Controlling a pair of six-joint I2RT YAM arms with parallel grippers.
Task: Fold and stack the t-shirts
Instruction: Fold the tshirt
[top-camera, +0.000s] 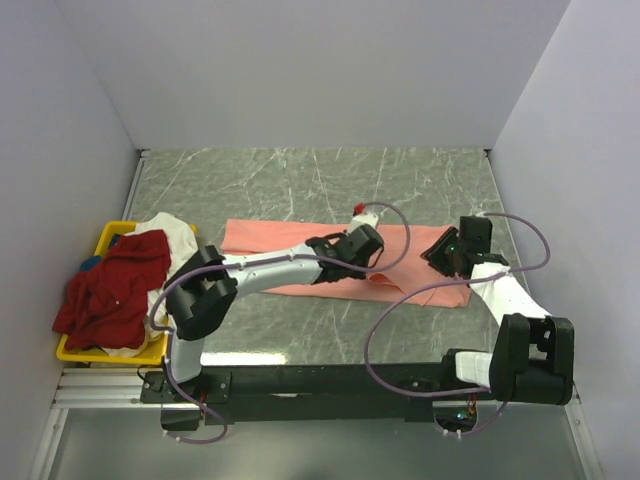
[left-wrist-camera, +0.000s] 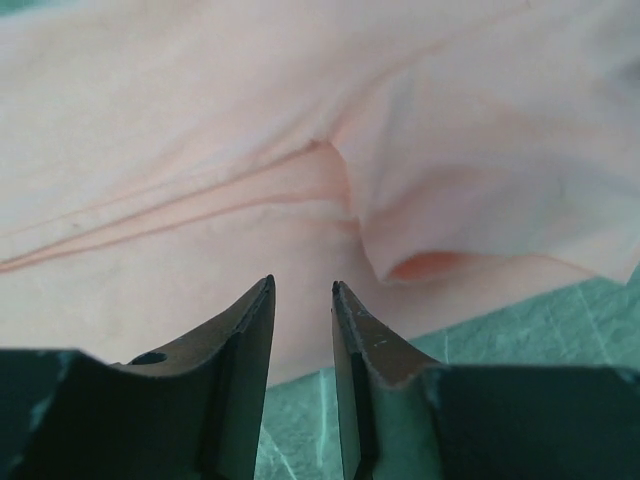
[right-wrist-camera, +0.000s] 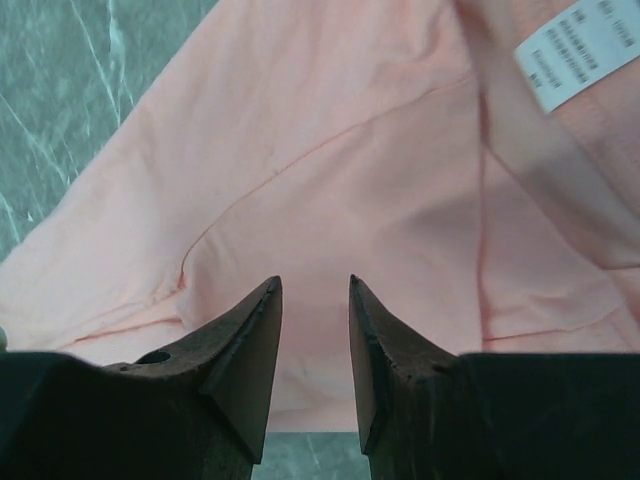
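Progress check: salmon-pink t-shirt (top-camera: 290, 240) lies mid-counter (top-camera: 300, 180), looks folded into a long strip, white neck label (right-wrist-camera: 585, 50) showing in the right wrist view, so prob a couple folds left. Dark red shirt (top-camera: 110, 290) and white shirt (top-camera: 178, 235) sit heaped on the yellow bin (top-camera: 105, 238) at left, unfolded afaict. Left gripper (left-wrist-camera: 302, 290) has its fingers (left-wrist-camera: 245, 350) parted over the strip's near edge, nothing between them. Right gripper (right-wrist-camera: 315, 285) is the same at the right end. Bare counter behind and in front, but the side walls (top-camera: 60, 120) are close.
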